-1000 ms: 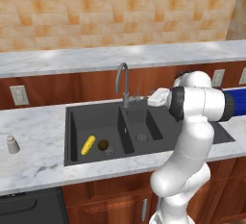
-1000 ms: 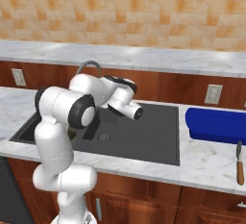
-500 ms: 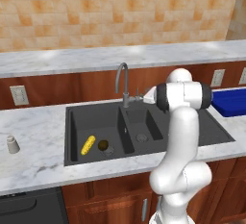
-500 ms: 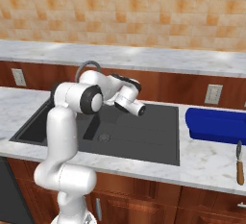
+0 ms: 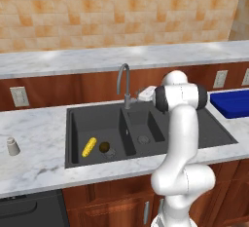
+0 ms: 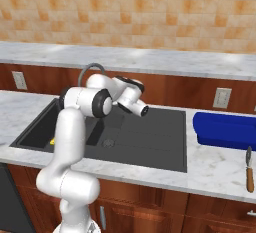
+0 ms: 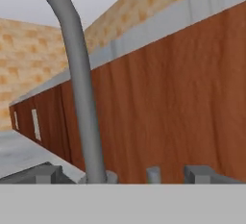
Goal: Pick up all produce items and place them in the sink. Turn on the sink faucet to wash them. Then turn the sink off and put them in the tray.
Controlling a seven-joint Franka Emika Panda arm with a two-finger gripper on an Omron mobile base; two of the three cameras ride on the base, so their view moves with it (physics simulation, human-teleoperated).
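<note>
Matt grey metal faucet [image 5: 124, 82], dark matt sink [image 5: 160, 145], veined marble counter [image 5: 34, 145] (faintly glossy), wood-grain backsplash [image 7: 182, 103].

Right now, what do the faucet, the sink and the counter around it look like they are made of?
Faucet: looks like brushed or matte metal; uniform grey, slim arched tube, no bright highlights.
Sink: dark grey with a matte finish, perhaps composite or coated metal; the look leaves it open. Its drains appear metallic.
Counter: seems polished marble or a marble-look stone; white with grey veining.

Orange tiled wall [image 5: 121, 11], marble counter [image 5: 34, 138], wooden cabinets [image 6: 165, 89]
</note>
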